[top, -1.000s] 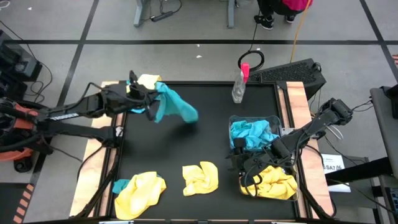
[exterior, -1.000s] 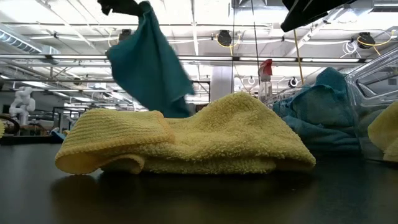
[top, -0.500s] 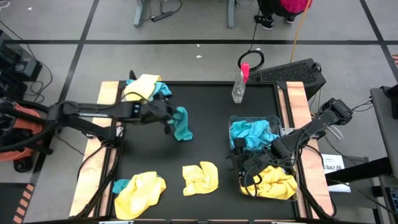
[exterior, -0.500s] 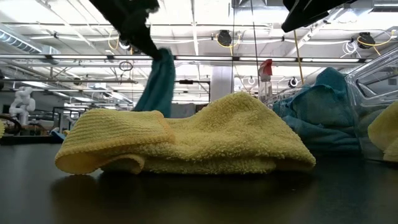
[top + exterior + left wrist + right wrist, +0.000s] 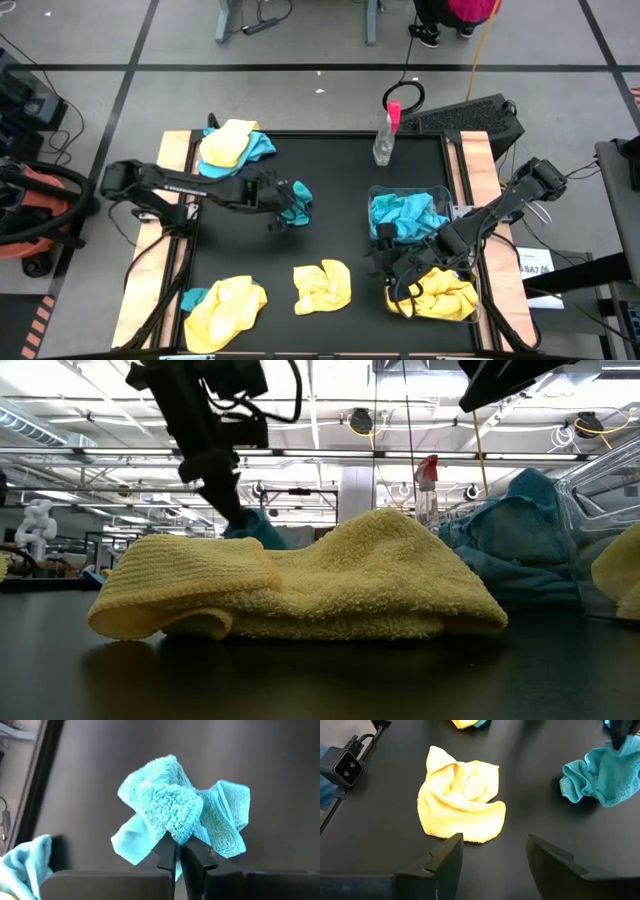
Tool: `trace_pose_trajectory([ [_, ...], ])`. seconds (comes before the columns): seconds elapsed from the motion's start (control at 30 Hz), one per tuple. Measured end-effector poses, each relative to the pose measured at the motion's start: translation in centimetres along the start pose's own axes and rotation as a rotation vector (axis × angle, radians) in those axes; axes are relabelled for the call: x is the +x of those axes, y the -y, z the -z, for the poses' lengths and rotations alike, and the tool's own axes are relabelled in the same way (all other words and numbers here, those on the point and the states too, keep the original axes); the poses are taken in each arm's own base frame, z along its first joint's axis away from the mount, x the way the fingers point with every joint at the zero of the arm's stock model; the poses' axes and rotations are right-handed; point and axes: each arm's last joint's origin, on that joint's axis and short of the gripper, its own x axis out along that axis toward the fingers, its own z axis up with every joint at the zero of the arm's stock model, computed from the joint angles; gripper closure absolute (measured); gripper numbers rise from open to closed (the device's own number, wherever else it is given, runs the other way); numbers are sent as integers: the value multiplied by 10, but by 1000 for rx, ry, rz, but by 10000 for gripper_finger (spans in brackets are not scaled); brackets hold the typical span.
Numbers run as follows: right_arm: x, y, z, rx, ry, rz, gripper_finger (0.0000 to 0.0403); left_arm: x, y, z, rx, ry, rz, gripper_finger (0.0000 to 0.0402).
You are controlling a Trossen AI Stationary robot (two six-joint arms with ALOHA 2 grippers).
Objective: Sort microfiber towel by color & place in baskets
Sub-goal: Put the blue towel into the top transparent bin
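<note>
The left claw [image 5: 176, 851] pinches a crumpled teal microfiber towel [image 5: 182, 817] low over the middle of the black table [image 5: 330, 175]. The right claw [image 5: 492, 851] hangs open near the clear plastic baskets [image 5: 437, 193] on the right side.

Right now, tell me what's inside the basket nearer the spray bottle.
Blue towels fill the basket, bunched above its rim. Whatever lies beneath them is covered, so how many there are can't be told.

Bare mat lies between the blue towel [image 5: 297, 203] and baskets [image 5: 440, 196] — unobstructed.
</note>
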Motion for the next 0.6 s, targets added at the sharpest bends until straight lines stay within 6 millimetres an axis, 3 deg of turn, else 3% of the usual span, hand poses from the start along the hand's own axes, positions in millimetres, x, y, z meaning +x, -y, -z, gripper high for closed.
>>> trace_pose_trajectory([
  [0.13, 0, 0, 0, -8, 1, 0, 196, 13, 5, 4, 23, -43, -2, 324],
  [0.4, 0, 0, 0, -7, 0, 0, 196, 37, 11, 5, 27, -94, 81, 143],
  [0.6, 0, 0, 0, -8, 1, 0, 196, 61, 11, 5, 2, -128, 123, 43],
])
